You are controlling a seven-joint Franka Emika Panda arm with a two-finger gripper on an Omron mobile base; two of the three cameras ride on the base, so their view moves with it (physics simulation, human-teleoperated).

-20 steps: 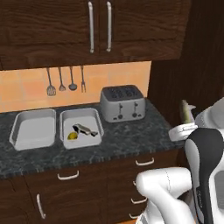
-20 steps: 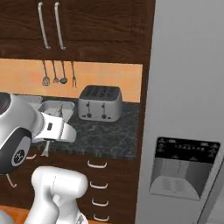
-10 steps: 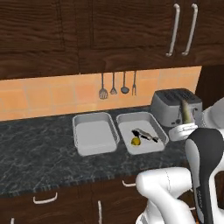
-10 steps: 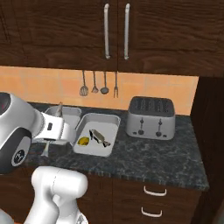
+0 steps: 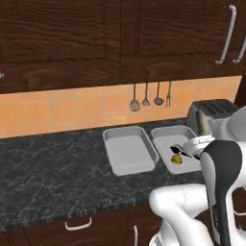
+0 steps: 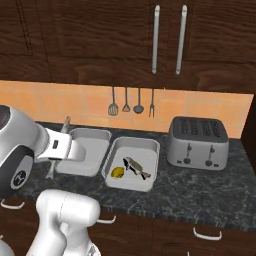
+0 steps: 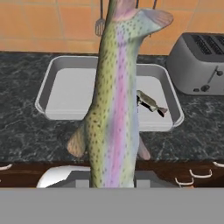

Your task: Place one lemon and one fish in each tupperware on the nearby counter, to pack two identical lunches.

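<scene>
Fish number two, a slender speckled olive-silver fish with a pink stripe (image 7: 114,100), is pinched in the jaws of the white arm's two-finger gripper (image 7: 113,181), held upright above the counter's front edge. So it's the carry step: the right shallow light-grey tray with rounded corners (image 6: 148,147) already has a small yellow lemon (image 6: 117,172) and a small dark fish (image 6: 137,167) lying in it, while the left matching tray (image 6: 92,135) looks bare. I'd say the next move is swinging over that right tray, lowering and letting go. The black-grey marbled stone counter (image 5: 53,168) looks glossy, and the boxy steel toaster (image 6: 199,142) sits just beside the trays.
</scene>
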